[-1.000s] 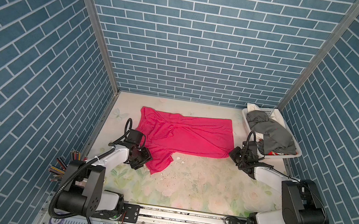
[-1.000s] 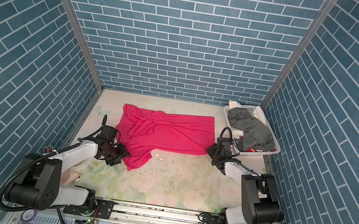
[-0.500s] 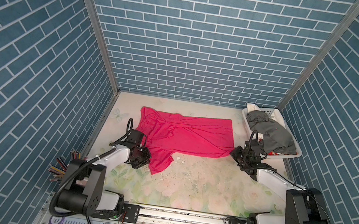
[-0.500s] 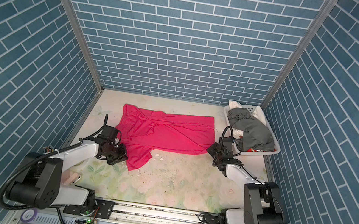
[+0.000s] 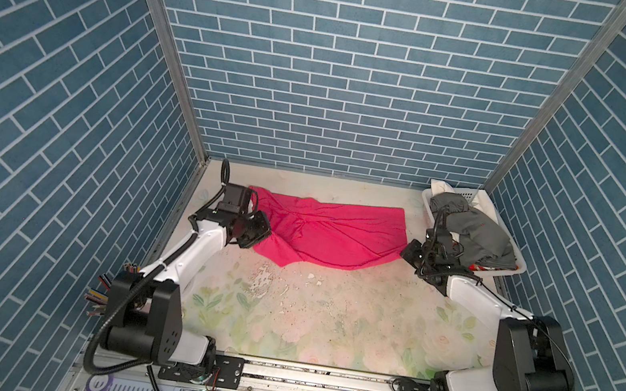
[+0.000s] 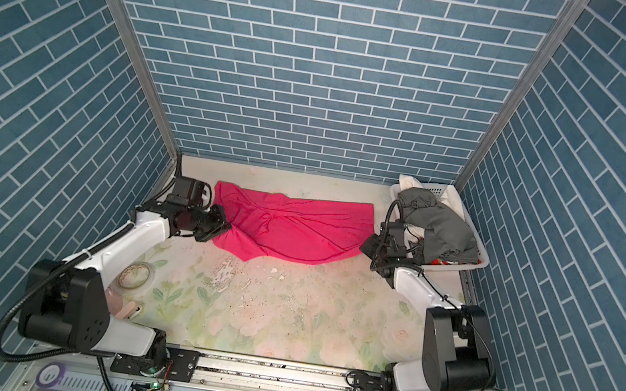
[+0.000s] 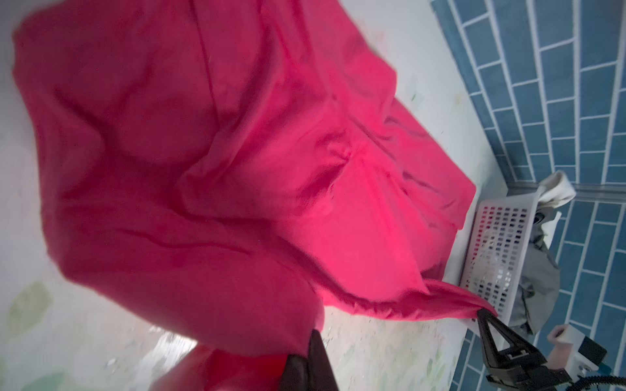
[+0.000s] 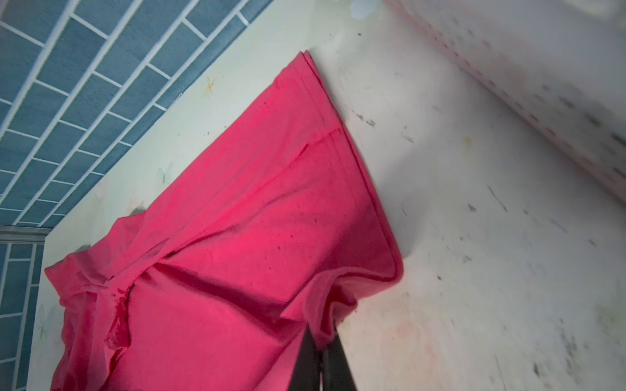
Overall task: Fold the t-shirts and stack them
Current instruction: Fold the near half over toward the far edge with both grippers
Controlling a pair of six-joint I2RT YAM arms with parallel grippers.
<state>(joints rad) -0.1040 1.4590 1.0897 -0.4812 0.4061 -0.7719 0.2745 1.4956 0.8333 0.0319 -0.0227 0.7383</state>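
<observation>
We see the pink t-shirt (image 5: 335,233) lying rumpled at twelve o'clock on the desk (image 5: 348,315), left end effector (image 5: 271,235) clamped on its eight o'clock edge, right end effector (image 5: 405,253) clamped on its four o'clock corner, grey t-shirt (image 5: 474,229) heaped in the basket (image 5: 501,274) at two o'clock.

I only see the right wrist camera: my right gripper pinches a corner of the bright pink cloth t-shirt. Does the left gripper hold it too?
Observer: Yes, the left gripper is shut on the bright pink cloth t-shirt at the end opposite yours.
Operator: What is in the white slotted plastic basket?
Observer: A crumpled dark grey t-shirt lies on top, with white cloth at the basket's far end.
</observation>
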